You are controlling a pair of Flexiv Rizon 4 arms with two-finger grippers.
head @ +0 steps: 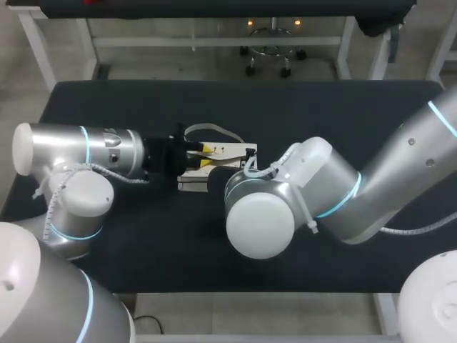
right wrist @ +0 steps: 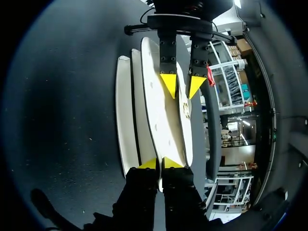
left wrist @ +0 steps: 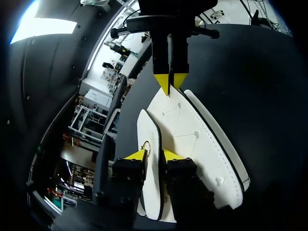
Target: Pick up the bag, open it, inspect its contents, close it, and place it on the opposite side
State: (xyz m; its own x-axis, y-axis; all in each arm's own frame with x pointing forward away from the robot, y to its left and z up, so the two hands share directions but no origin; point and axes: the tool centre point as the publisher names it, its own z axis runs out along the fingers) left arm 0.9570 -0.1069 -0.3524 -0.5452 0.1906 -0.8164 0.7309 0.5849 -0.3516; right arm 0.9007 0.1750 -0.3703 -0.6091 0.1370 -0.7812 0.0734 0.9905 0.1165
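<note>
A white bag (head: 232,151) with dark edging is held at the middle of the black table (head: 321,107), between my two arms. In the right wrist view my right gripper (right wrist: 161,163) is shut on the edge of one of the bag's (right wrist: 156,115) panels. In the head view my right wrist hides that gripper. My left gripper (left wrist: 155,155) faces it from the other end. Its yellow tips stand apart on either side of the bag's flap (left wrist: 153,139), which carries a small ring. The left gripper (right wrist: 182,85) also shows beyond the bag in the right wrist view.
A grey strap (head: 211,130) loops out from the bag toward the table's back. My right arm's wrist (head: 260,221) hangs over the table's front middle. Bare black tabletop lies to the far left and far right of the bag.
</note>
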